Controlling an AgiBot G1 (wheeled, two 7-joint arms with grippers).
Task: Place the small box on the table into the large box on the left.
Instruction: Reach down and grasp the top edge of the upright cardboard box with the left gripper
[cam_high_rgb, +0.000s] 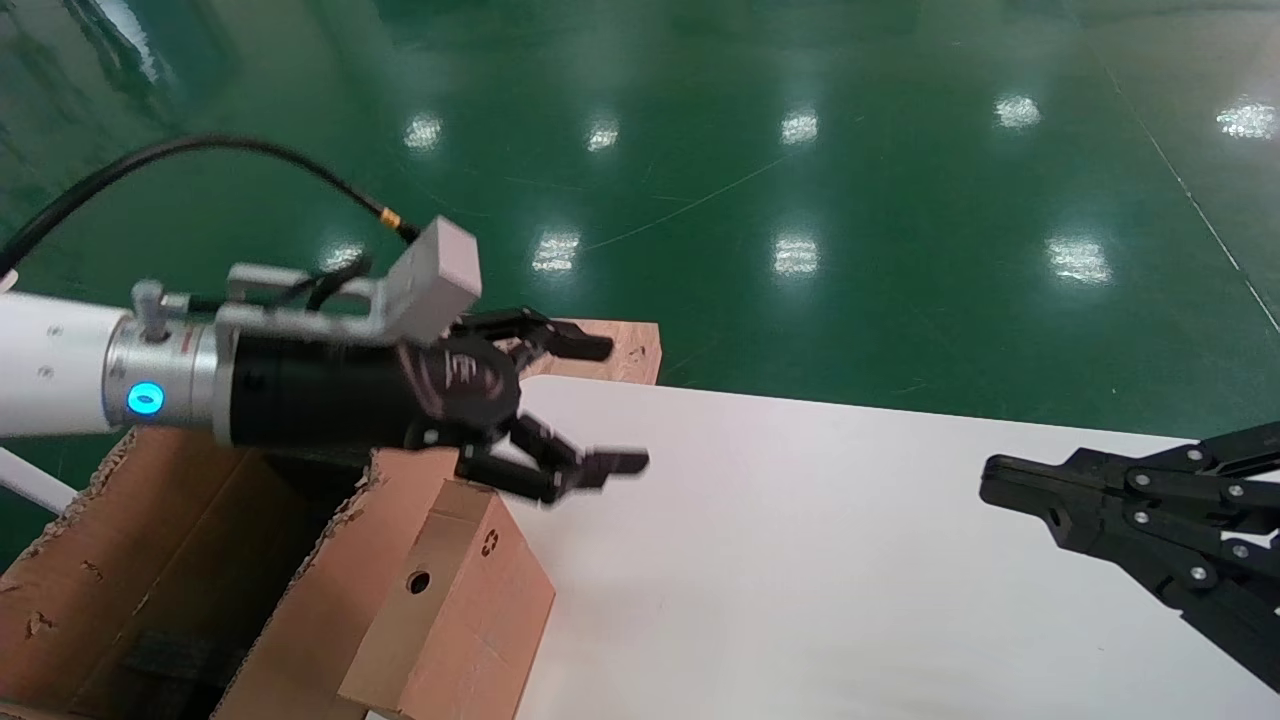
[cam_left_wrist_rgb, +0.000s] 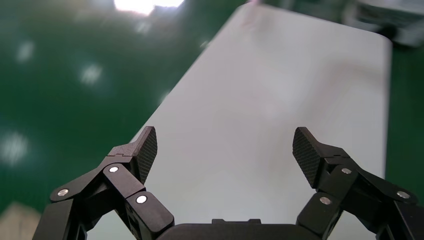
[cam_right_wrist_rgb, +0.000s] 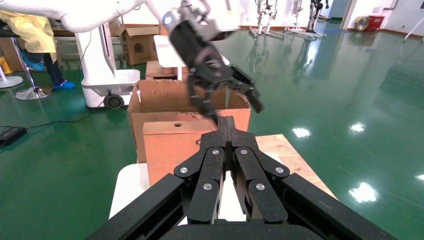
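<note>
Right hand (cam_high_rgb: 1000, 475): nearest you in the wrist view, clenched with fingertips together, holding nothing, parked over the desk (cam_high_rgb: 850, 560) well to the right of the small box (cam_high_rgb: 450, 620).
Small box: stands at the desk's left edge, leaning against the large box (cam_high_rgb: 150, 560); not yet inside it.
Risk: if you close on one top corner only, I judge the small box could twist or slide off the desk edge; a low approach could also snag the large box's ragged flap.
Left hand (cam_high_rgb: 605, 405): spread wide, empty, touching nothing; it hovers just beyond the small box, fingers (cam_left_wrist_rgb: 146, 150) pointing out over the desk.
Next: you need to lower and centre it on the small box.
</note>
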